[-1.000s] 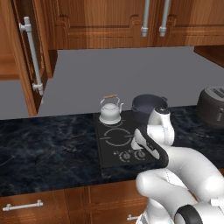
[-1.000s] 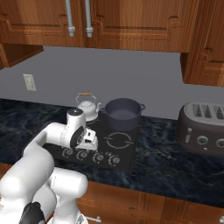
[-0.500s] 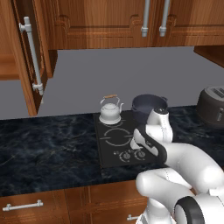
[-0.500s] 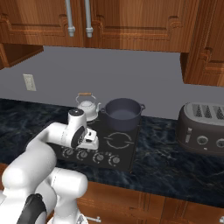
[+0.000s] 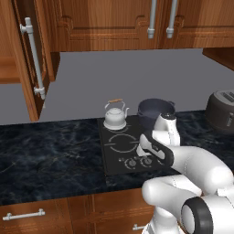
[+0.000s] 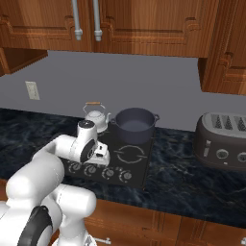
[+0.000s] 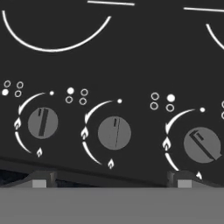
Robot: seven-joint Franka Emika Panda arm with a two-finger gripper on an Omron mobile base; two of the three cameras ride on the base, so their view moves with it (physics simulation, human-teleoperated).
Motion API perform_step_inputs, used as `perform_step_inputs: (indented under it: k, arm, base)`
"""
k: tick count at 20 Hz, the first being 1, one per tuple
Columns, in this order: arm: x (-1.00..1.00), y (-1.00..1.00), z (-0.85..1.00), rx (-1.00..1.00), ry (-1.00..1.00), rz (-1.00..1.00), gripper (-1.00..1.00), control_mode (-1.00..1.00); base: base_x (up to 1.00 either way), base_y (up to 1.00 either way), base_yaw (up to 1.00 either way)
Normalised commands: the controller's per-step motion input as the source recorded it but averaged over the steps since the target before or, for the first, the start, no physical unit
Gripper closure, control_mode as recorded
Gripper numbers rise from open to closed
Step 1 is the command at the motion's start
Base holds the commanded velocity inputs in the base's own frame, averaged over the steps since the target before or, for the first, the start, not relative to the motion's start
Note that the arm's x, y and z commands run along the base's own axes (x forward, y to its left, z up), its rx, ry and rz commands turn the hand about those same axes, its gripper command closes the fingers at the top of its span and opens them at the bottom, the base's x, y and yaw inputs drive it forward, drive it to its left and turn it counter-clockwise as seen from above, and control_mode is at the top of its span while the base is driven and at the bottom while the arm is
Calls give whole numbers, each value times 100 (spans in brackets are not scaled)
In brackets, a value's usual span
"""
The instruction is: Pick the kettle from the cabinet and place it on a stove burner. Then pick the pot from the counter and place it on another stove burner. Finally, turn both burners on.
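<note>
Over the front edge of the cooktop [image 5: 119, 157] hangs the claw [image 7: 110, 180], its two dark tips spread wide apart with nothing between them, poised above the row of round knobs [image 7: 114, 133] without touching any that I can make out. Seen from the hand, three knobs lie ahead: the middle one sits between the tips, the one toward the right [image 7: 202, 145] has its pointer turned aslant, and the one toward the left [image 7: 43, 123] stands nearly straight. Beyond them the white ring outlines of the stove burners [image 7: 52, 41] run across the black glass. At the back left corner of the cooktop stands the kettle [image 5: 114, 116] on a burner, upright, its wooden-barred handle arched above the lid. Just beside it, at the back right corner, sits the pot [image 6: 134, 125] on another burner. Around the cooktop spreads the black marble counter [image 5: 45, 155]. A dark toaster [image 6: 223, 141] rests toward the counter's right end, well apart from the pot. Up at the left, the cabinet [image 5: 32, 59] door stands swung open.
</note>
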Motion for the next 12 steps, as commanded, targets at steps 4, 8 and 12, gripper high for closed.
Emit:
perform_step_inputs:
  k: [4, 8, 12]
  arm:
    - [-35, 0, -44, 0, -6, 0, -100, -100]
    - [-28, 8, -43, 0, -6, 0, -100, -100]
    - [-16, 12, -46, 0, -6, 0, -100, -100]
  base:
    - [0, 0, 0]
    - [0, 0, 0]
    - [0, 0, 0]
